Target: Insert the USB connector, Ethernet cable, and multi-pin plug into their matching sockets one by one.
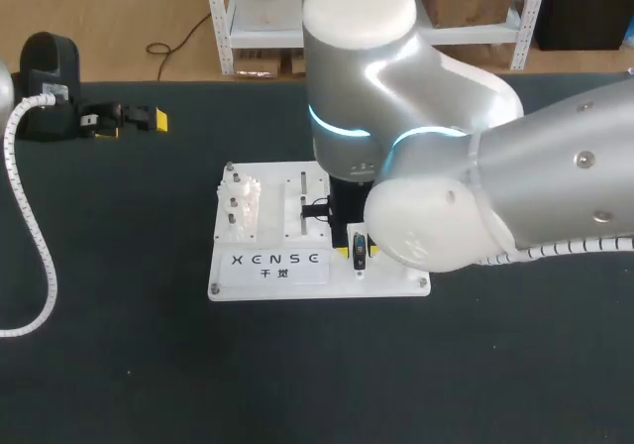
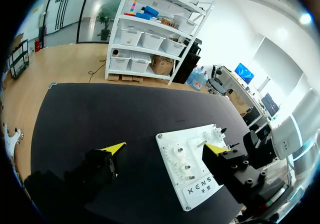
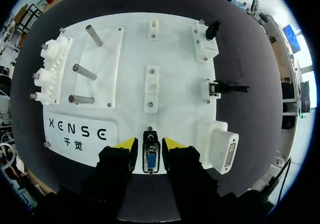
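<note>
Right end effector (image 3: pixel 149 146): closing on plug (image 3: pixel 151 160), blue face up, at near edge of white board (image 3: pixel 170 59). White socket (image 3: pixel 223 147) just beside, to the right. Black connector (image 3: pixel 229 88) ahead of that socket. Gear block (image 3: pixel 52 71) and metal pegs (image 3: pixel 82 71) ahead to the left.
Left end effector (image 2: pixel 167 147): fingers wide apart, holding nothing, above black table (image 2: pixel 90 114), board ahead.

The left hand (image 2: pixel 165 147) hangs over the black bench (image 2: pixel 95 114), fingers spread wide; the white socket board (image 2: pixel 197 156) lies beyond one yellow fingertip (image 2: pixel 216 148).
</note>
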